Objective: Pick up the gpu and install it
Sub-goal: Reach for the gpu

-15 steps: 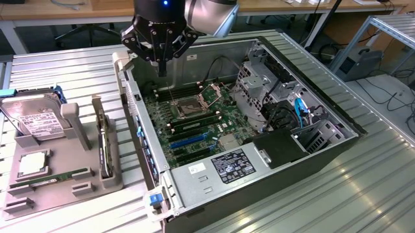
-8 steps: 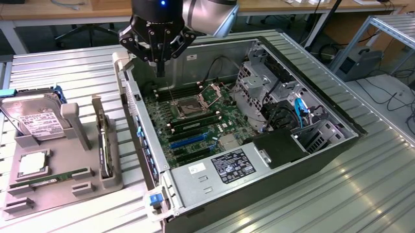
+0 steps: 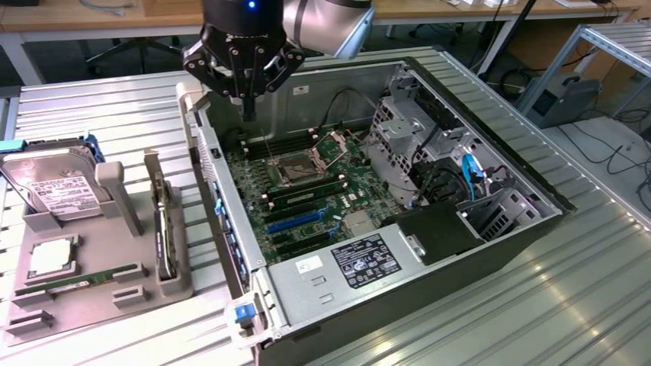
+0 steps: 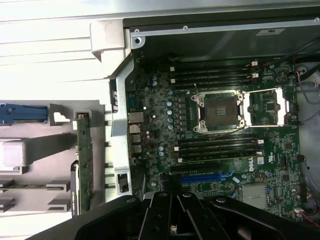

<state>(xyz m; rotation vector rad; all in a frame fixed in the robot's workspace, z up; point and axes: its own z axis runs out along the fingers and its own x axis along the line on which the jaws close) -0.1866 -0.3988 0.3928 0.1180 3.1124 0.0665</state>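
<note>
The gpu (image 3: 161, 223) stands on its long edge in a slot of the grey holder (image 3: 102, 293), at the exterior view's left of the open computer case (image 3: 336, 282). In the wrist view the gpu (image 4: 82, 160) shows as a thin green-edged board beside the case wall. My gripper (image 3: 247, 114) hangs shut and empty over the back corner of the case, above the motherboard (image 3: 305, 191). It is well away from the gpu. From the wrist, the gripper (image 4: 173, 201) points down over the board near the blue expansion slot (image 4: 207, 177).
The holder also carries a silver hard drive (image 3: 56, 191), a square processor (image 3: 49, 259) and a narrow green memory stick (image 3: 81, 278). Inside the case are an open CPU socket (image 3: 300, 166), drive cages (image 3: 407, 130) and blue cables (image 3: 470, 171). The case wall (image 3: 216, 191) separates holder and motherboard.
</note>
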